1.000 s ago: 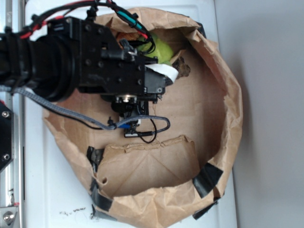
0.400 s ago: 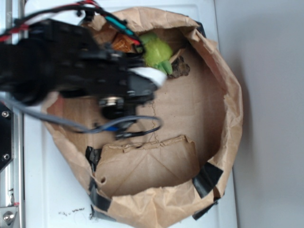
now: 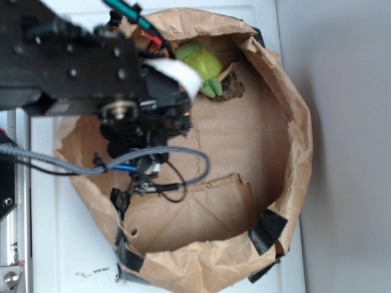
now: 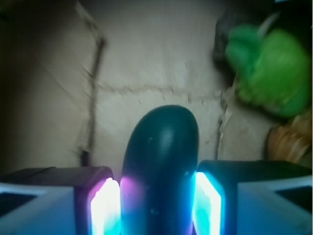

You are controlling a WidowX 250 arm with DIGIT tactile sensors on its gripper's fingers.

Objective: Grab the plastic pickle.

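Plastic pickle (image 4: 160, 166) between tool (image 4: 157, 203) pads — clamped.

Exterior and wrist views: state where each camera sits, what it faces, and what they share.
Exterior: overhead, looking down into the brown paper bag; the black arm covers the upper left.
Wrist: mounted behind the tool, looking along it at the bag floor; both glowing fingers press the plastic pickle.
Shared: the fuzzy lime-green toy and the bag.
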